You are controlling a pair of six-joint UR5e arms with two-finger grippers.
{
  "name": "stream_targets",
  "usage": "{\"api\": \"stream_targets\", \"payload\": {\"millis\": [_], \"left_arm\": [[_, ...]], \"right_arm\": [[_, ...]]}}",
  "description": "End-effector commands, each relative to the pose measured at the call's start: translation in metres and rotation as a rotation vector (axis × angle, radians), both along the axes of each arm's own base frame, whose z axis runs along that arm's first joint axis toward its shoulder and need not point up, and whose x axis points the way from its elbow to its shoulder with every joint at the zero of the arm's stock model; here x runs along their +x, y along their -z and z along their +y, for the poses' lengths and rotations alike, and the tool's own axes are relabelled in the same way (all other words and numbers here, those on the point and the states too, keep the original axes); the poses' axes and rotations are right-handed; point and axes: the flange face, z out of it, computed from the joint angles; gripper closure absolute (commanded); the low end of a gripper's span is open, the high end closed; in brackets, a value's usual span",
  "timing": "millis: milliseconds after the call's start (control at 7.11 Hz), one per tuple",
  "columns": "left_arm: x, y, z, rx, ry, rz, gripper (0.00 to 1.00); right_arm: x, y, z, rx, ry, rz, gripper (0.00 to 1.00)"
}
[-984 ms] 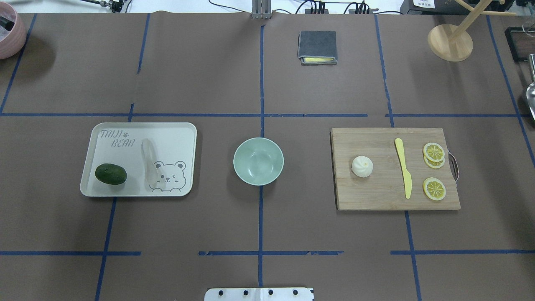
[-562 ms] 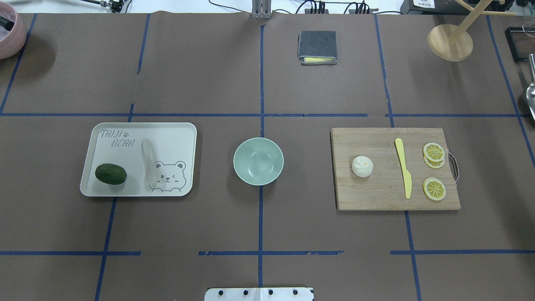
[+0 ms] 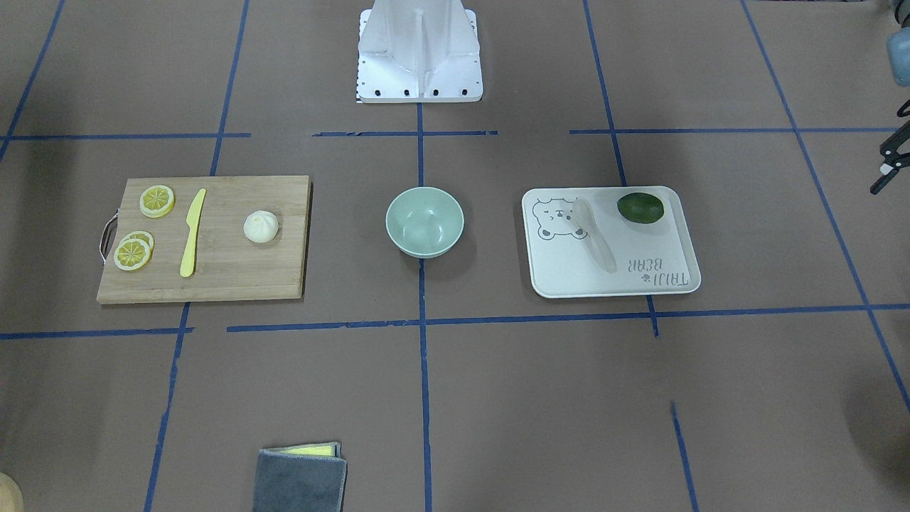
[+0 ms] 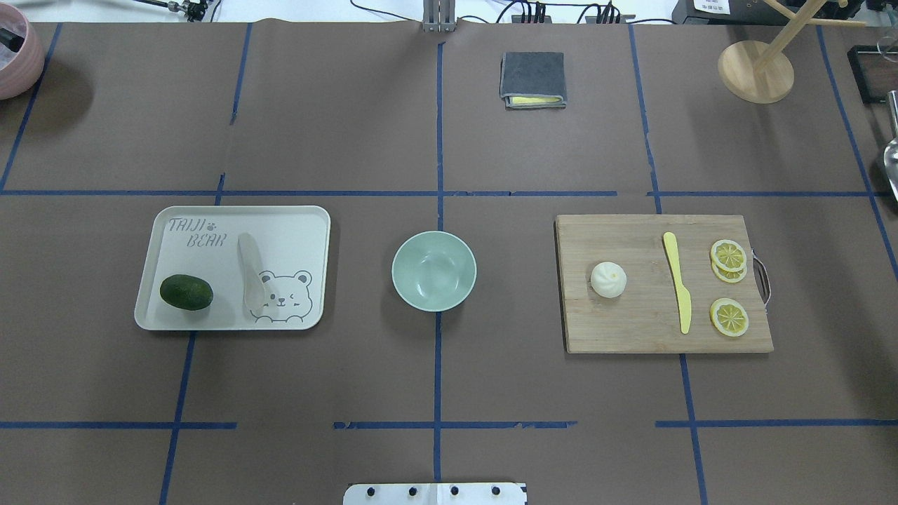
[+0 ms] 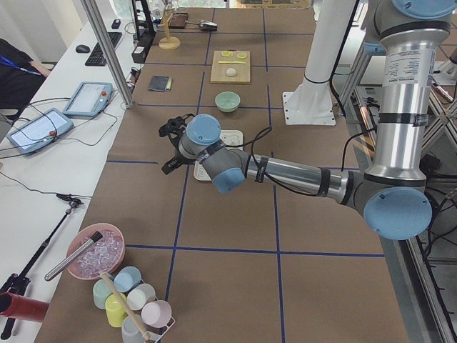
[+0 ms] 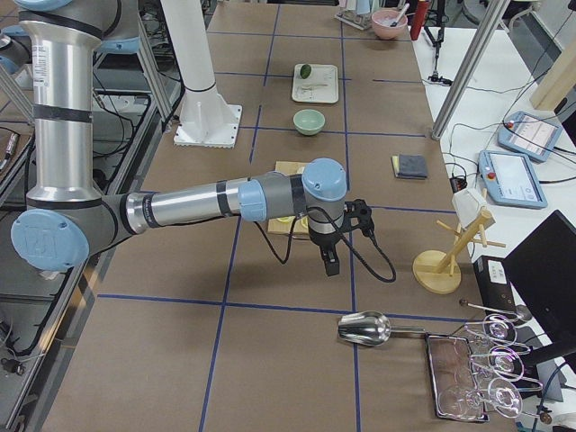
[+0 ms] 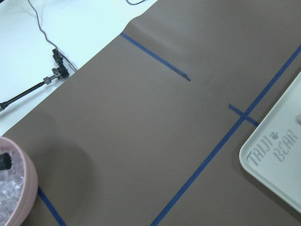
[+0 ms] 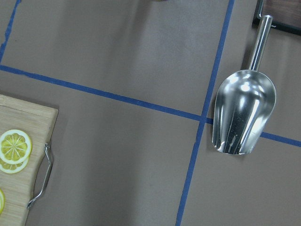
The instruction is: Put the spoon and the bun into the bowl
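Note:
The pale beige spoon [image 4: 249,273] lies on the white bear-print tray [image 4: 302,224], left of the bowl, beside a dark green fruit [image 4: 186,292]. The empty mint-green bowl [image 4: 433,271] stands at the table's middle. The white bun [image 4: 608,279] sits on the wooden cutting board [image 4: 631,326], right of the bowl. My left gripper [image 5: 170,146] hovers far out past the tray, and part of it shows at the edge of the front view [image 3: 889,167]. My right gripper [image 6: 328,256] hovers beyond the board's far end. I cannot tell whether either is open.
A yellow knife [image 4: 678,280] and lemon slices [image 4: 728,255] lie on the board. A folded grey cloth [image 4: 532,78] and a wooden stand [image 4: 755,70] are at the back. A metal scoop [image 8: 244,113] lies at the right, and a pink bowl [image 4: 10,56] at the back left.

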Motion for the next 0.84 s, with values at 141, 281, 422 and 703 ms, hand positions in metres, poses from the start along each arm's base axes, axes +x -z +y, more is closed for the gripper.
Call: {"api": "stream_targets", "payload": {"millis": [141,281,422,703], "left_arm": [[0.123,0.05,0.007,-0.16,0.099,0.027,0.0],[0.146,0.052,0.015,-0.265,0.107,-0.006,0.0],[0.179,0.056,0.026,-0.382,0.198,-0.01,0.0],[0.267,0.066,0.064,-0.669,0.379,0.125,0.19]], "right_arm": [[-0.001,-0.001,0.002,-0.004,0.004,-0.014,0.0],[-0.001,-0.002,0.003,-0.006,0.004,-0.016,0.0],[-0.001,-0.002,0.003,-0.006,0.004,-0.017,0.0],[-0.001,-0.002,0.003,-0.006,0.004,-0.017,0.0]]}}
